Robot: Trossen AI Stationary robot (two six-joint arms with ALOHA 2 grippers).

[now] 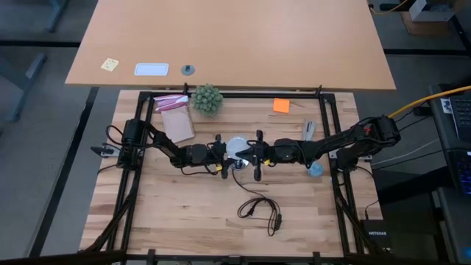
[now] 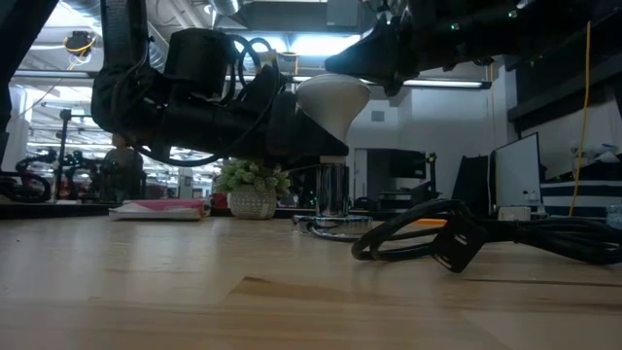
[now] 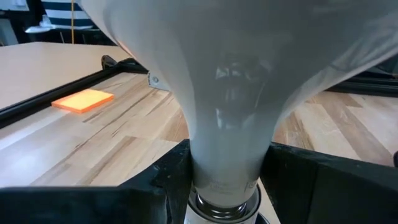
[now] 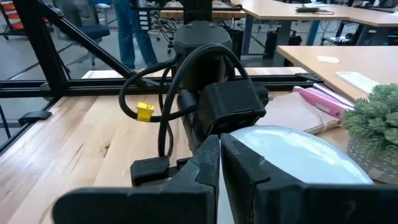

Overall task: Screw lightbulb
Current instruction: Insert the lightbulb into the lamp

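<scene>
The white frosted lightbulb [image 1: 238, 147] stands upright at the table's middle, dome up. Its narrow base sits in the silvery socket [image 2: 332, 191], which stands on the table. My left gripper [image 1: 223, 154] comes in from the table's left and is shut on the bulb's neck [image 2: 326, 136]. My right gripper [image 1: 254, 153] comes in from the table's right. Its fingers are shut, and it stands just over the dome [image 4: 292, 155], its tip [image 2: 335, 66] close to the dome's top. In the left wrist view the bulb [image 3: 224, 93] fills the picture. My left gripper pinches the bulb's narrow neck [image 3: 225, 163] between its two fingers [image 3: 166, 182], just above the metal screw base [image 3: 224, 203]. The fingers come in level from the table's left. The bulb stands upright, base down in the socket. My right gripper's shut fingers [image 4: 205, 171] lie at the dome's top; I cannot tell whether they touch it.
The socket's black cord [image 1: 257, 209] loops toward the near edge. A small green plant [image 1: 207, 99], a pink-edged notebook [image 1: 175, 118] and an orange note [image 1: 281, 105] lie at the far side. A light-blue object [image 1: 316, 169] lies at the right. Black frame rails [image 1: 329, 125] border the table.
</scene>
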